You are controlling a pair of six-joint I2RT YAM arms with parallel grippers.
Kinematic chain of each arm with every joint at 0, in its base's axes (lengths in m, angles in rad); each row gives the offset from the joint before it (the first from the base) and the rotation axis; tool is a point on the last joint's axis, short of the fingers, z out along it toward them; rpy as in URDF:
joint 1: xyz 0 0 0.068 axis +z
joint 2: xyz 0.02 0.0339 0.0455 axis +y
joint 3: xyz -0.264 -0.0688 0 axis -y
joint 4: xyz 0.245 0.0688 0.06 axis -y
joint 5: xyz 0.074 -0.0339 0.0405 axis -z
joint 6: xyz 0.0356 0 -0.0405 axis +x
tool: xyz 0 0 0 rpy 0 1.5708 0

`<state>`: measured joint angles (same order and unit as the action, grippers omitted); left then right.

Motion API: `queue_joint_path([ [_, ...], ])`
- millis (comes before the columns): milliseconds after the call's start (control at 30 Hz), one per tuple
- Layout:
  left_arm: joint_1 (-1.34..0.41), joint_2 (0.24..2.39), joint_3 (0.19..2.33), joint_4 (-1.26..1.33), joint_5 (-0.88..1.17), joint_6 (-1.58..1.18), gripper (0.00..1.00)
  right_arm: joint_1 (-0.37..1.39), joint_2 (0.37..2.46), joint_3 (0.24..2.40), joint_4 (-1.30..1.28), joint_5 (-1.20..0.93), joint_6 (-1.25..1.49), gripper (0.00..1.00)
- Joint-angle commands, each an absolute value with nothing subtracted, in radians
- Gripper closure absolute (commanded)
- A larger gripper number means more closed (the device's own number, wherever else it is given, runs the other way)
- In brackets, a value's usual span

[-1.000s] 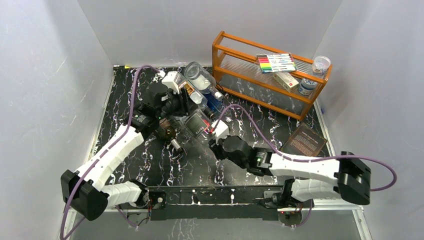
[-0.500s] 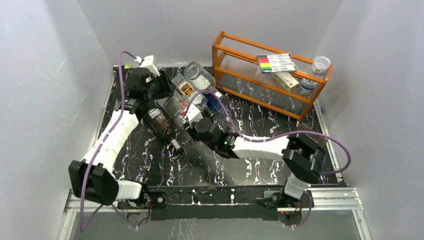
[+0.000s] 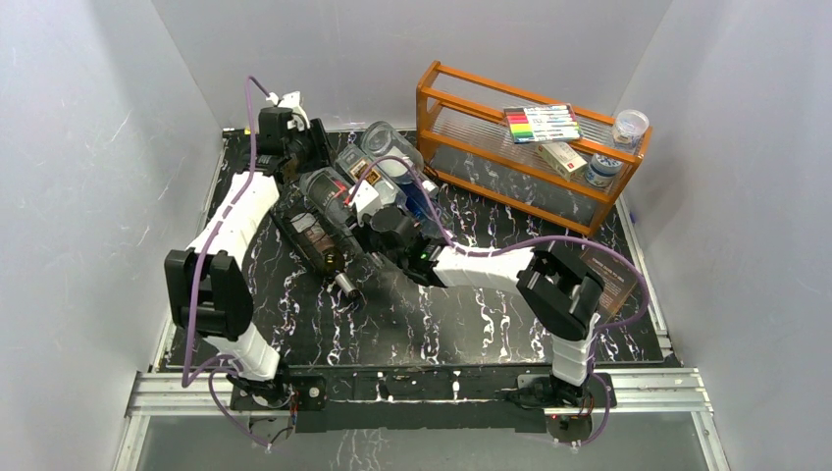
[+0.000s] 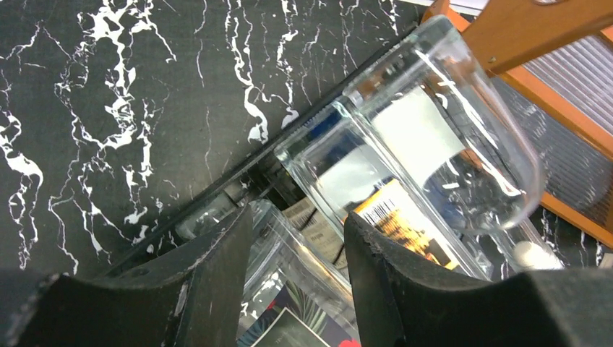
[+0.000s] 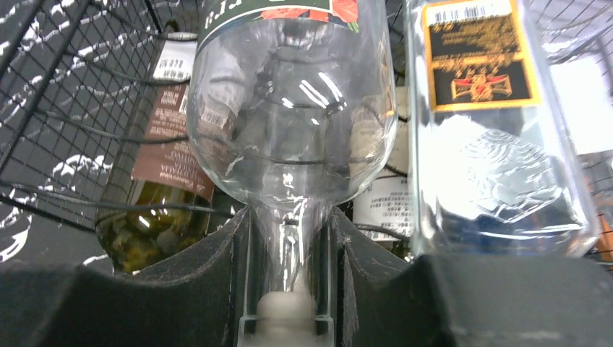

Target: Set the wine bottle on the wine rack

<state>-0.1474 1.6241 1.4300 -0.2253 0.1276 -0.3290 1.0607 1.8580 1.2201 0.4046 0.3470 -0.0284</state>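
Wine bottle [image 5: 293, 108] looks cradled in the wine rack [image 5: 58, 79]. Right gripper's [image 5: 290, 224] jaws clamp its neck. Left gripper's [image 4: 298, 217] jaws are part open and empty, clear of its base. Release remains.

Bright, even overhead light; soft shadows on the bench [image 3: 471, 324].
Glare on the wine bottle [image 5: 289, 123] at 12 o'clock; wrist-view jaws blurred.

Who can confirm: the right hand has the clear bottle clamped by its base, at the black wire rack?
Not by its base. The right hand has the clear bottle clamped by its neck, at the black wire rack. The right wrist view shows it: the thin neck sits pinched in the hand, and the bottle's shoulder widens away from it.
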Motion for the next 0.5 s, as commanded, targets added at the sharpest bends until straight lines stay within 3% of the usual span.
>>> queue_joint_path([
  [0,-0.126,1.66,1.517,-0.325,0.138,-0.294,0.51,1.058,1.823,1.341,0.689,0.348,-0.015,0.97],
  [100,-0.104,1.661,1.54,-0.338,0.089,-0.279,0.48,1.058,1.835,1.364,0.652,0.36,-0.003,0.83],
  [300,-0.065,1.626,1.577,-0.38,0.009,-0.275,0.34,1.05,1.864,1.394,0.611,0.369,0.014,0.47],
  [467,-0.058,1.522,1.562,-0.453,0.002,-0.249,0.24,1.05,1.859,1.386,0.605,0.353,0.022,0.29],
])
